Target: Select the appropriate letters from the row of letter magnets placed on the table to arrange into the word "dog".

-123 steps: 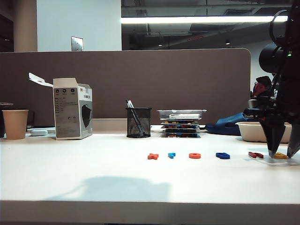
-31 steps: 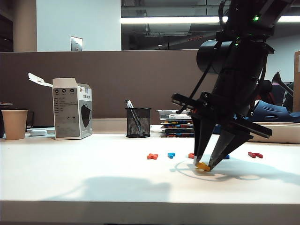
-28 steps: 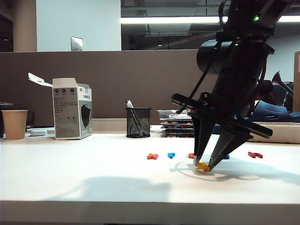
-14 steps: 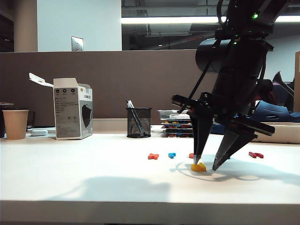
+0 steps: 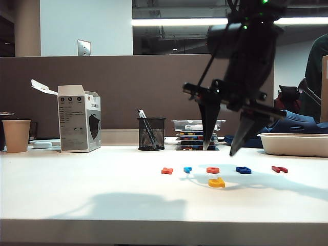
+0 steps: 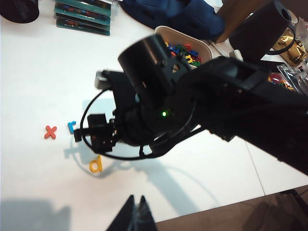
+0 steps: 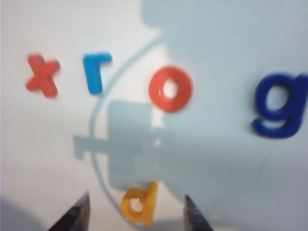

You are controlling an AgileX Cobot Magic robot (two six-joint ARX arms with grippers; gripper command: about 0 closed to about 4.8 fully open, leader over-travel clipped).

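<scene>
The right pincer (image 5: 222, 150) hangs spread above the yellow d (image 5: 217, 182). The left pincer (image 6: 135, 211) looks pressed together. Grabbing the o (image 7: 170, 89) could bump the d.

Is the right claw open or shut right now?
Open. The right claw hangs above the table with fingertips spread and nothing between them; the yellow d lies flat below.
</scene>
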